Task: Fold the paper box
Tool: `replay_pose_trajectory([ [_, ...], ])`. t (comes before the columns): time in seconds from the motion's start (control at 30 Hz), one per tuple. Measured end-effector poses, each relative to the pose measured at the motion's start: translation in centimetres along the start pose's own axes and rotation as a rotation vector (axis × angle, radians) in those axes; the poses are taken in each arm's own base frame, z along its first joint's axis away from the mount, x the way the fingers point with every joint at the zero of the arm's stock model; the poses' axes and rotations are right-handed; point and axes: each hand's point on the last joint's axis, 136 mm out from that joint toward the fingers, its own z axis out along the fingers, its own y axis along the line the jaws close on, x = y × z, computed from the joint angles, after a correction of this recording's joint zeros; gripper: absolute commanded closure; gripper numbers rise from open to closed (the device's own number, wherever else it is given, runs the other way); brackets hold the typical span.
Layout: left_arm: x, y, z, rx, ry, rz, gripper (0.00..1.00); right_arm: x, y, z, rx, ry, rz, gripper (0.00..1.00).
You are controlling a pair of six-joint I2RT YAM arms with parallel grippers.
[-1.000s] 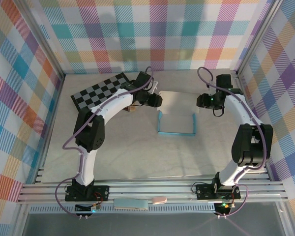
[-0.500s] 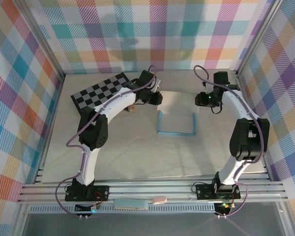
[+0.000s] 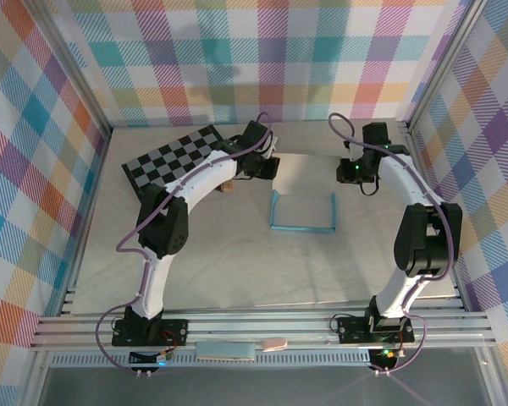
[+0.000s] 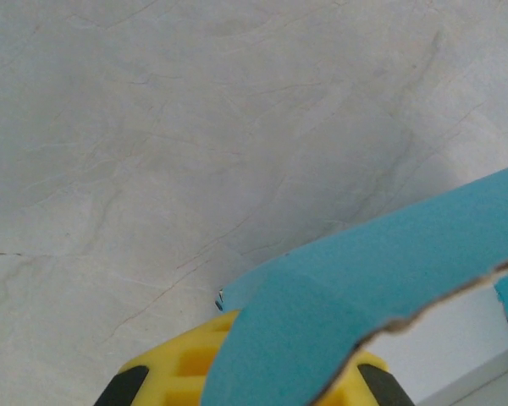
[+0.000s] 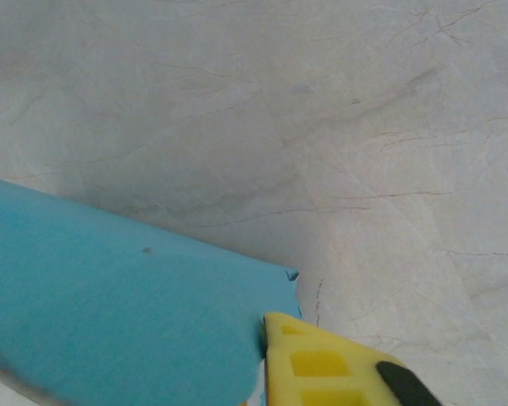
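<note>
Top external, table (image 3: 195, 254): pale marbled surface under both arms.
Checkerboard (image 3: 173, 161): black-and-grey, lying flat just left of the left gripper (image 3: 267, 169).
Box (image 3: 303, 182): turquoise card, paler inside, lying between the two grippers, with its low blue walls on the side nearer the arm bases.
Left gripper: closed, clamped on the box's far-left corner, where card laps over its yellow fingers (image 4: 178, 372).
Right gripper (image 3: 349, 173): closed on the far-right corner, where the card edge meets its yellow fingers (image 5: 313, 364).
</note>
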Motion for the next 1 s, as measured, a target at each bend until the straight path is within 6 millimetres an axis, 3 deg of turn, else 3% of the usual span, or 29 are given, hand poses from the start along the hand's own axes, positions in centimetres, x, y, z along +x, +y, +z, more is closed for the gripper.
replay_pose_trajectory([
  [0.07, -0.1, -0.2, 0.1, -0.010, -0.004, -0.005, 1.00, 0.1, 0.2, 0.1, 0.008, 0.002, -0.007, 1.00],
  [0.47, -0.6, 0.4, 0.3, -0.097, -0.039, -0.086, 1.00, -0.6, 0.7, 0.4, 0.072, -0.028, 0.020, 1.00],
  [1.0, -3.6, 3.4, -1.0, -0.202, -0.154, -0.256, 1.00, -3.2, 3.7, 2.1, 0.034, -0.141, 0.172, 1.00],
])
